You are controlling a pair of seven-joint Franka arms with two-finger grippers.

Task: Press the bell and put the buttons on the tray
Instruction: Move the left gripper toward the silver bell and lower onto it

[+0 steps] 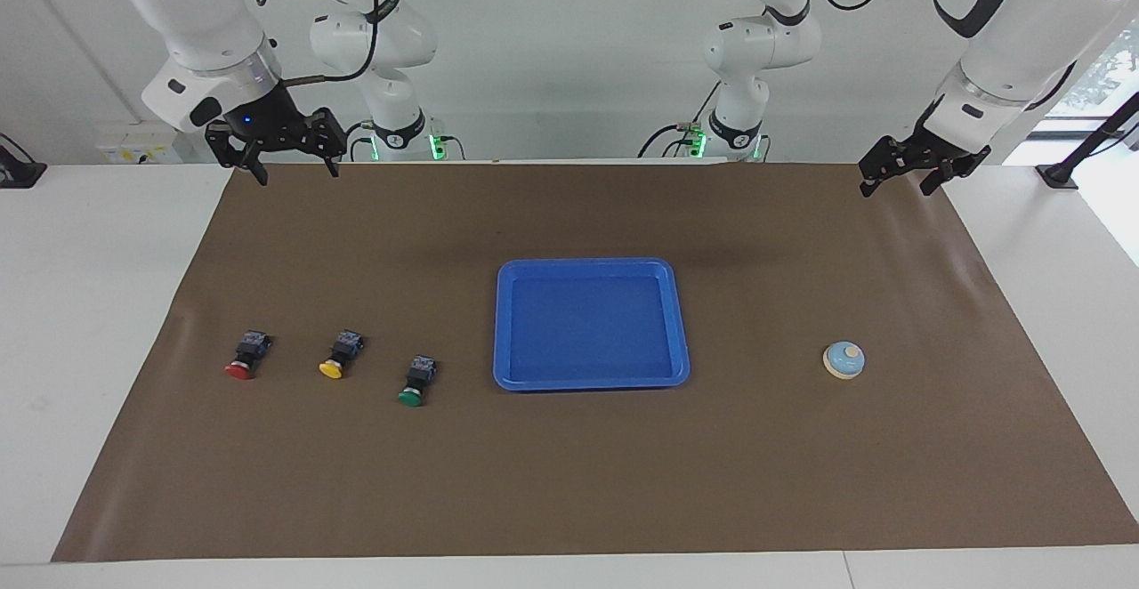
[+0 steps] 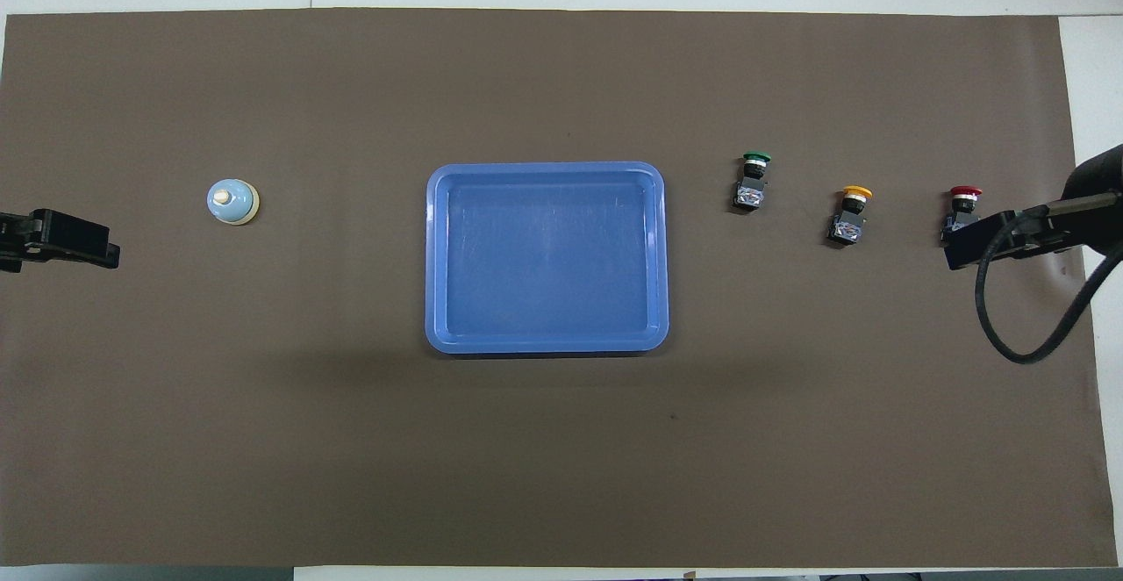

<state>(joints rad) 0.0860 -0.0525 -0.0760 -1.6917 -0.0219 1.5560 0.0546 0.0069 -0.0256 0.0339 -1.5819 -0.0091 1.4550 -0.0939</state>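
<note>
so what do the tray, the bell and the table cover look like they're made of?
Tray: looks like moulded plastic, uniform bright blue, slight sheen, rounded corners and raised rim.
Bell: light-blue dome, smooth; painted metal or plastic, can't tell. Cream knob and base rim, probably plastic.
Table cover: matte brown sheet, paper or thin felt by its flat, dull, faintly creased look.

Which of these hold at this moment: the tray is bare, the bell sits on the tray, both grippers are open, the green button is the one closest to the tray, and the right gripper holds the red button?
1. The tray is bare. True.
2. The bell sits on the tray. False: it stands on the mat toward the left arm's end.
3. The left gripper and right gripper are open. True.
4. The green button is closest to the tray. True.
5. The right gripper holds the red button. False: it lies on the mat.
</note>
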